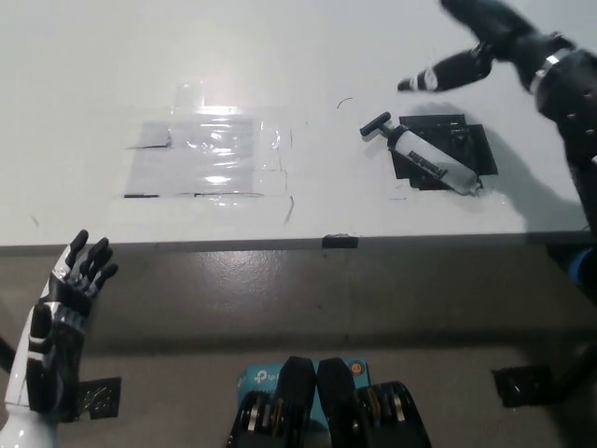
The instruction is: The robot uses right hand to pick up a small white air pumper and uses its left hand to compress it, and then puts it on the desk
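On the desk (93, 75) the white air pumper (431, 161) lies flat on a black patch (465, 140), handle toward picture left; right hand (466, 58) hovers beyond it, blurred, grip unreadable. Left hand (65, 308) hovers, empty, fingers spread, well apart from it; right is nearer.

The bench (84, 84) is showing a smooth, matt white top, marked with a few thin dark scratches. A clear sheet of film (201, 154) taped at its middle left is looking wrinkled and glossy, throwing back bright glare. On the right, the air pumper (431, 161) is showing a smooth white plastic body with a black plastic handle, lying on a matt black patch (466, 142). The left hand (58, 327), near left, is looking like hard white and black plastic with a slight sheen. The right hand (471, 42) is looking matt black, blurred. The floor (280, 289) below is looking like dull, mottled grey.
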